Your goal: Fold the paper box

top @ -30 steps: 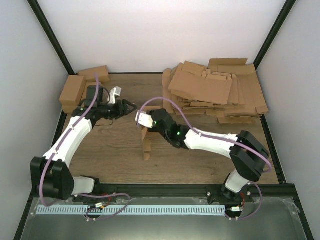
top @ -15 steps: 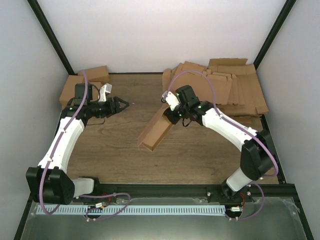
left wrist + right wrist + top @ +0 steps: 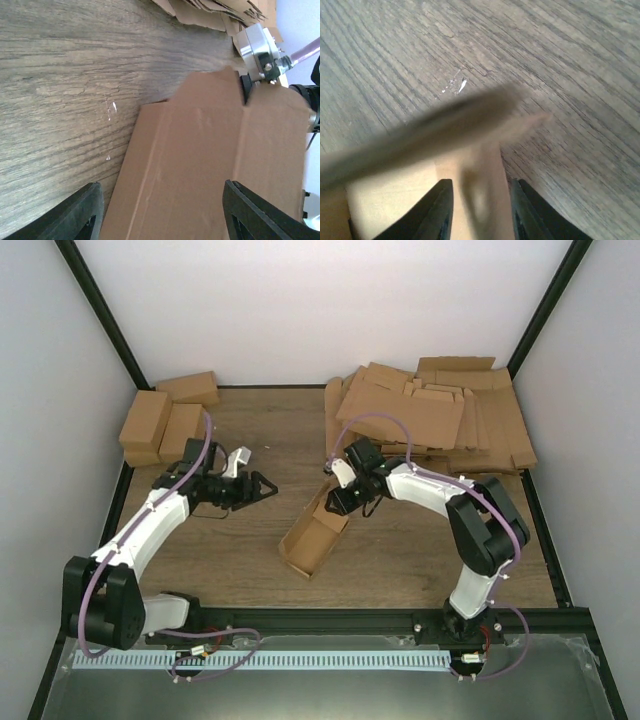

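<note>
The paper box [image 3: 312, 537] is a small open brown carton lying slantwise on the wooden table, its open side up. My right gripper [image 3: 344, 502] is at the carton's far end. In the right wrist view a blurred flap [image 3: 485, 200] stands between the parted fingers of the right gripper [image 3: 481, 186], which is open. My left gripper [image 3: 270, 485] is open, left of the carton and pointing at it, with a gap between. In the left wrist view the carton's side [image 3: 210, 150] fills the space ahead of the left gripper [image 3: 160, 190], whose wide-set jaws hold nothing.
A big heap of flat cardboard sheets [image 3: 430, 415] lies at the back right, just behind the right arm. Three folded cartons [image 3: 160, 420] are stacked in the back left corner. Black frame posts and white walls close in the table.
The right arm has brought the box down onto the table and its jaws have parted. The left gripper has moved down, toward the box.
</note>
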Controlling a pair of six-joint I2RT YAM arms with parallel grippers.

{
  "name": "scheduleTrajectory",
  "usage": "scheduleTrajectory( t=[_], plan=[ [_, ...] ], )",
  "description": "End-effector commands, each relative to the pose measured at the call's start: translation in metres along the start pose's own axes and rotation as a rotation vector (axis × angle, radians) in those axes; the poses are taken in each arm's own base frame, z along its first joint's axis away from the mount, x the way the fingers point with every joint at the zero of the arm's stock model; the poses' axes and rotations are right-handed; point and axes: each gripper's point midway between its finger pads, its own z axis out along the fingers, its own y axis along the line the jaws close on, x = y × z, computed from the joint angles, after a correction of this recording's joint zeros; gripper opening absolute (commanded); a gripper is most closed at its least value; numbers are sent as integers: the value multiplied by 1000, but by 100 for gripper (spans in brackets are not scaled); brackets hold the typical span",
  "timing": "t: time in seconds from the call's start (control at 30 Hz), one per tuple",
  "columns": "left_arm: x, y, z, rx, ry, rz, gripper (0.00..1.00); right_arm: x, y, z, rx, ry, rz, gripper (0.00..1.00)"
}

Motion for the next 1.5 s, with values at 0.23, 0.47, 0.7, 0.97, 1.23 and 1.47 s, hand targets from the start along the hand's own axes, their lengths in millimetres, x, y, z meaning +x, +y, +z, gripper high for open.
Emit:
scheduleTrajectory(
  t=[0.23,0.47,0.7,0.97,1.23,1.47],
  plan=[
    [-12,-30,-5,24,-46,160,76,-19,10,-30,-56,-184,43,67],
    [-4,-72,-19,26,-55,354,87,-38,1,-64,-147,-291,94,94],
    [1,-106,-29,-85,-106,519,91,-47,-1,-92,-60,-361,38,98],
    [27,-128,4,-260,-66,648,90,-35,22,-126,-37,-521,-122,83],
    [32,-116,31,-402,-25,661,83,-23,41,-93,17,-568,-274,66],
    [41,-90,50,-478,48,582,71,-21,36,-62,78,-544,-302,55]
  ],
)
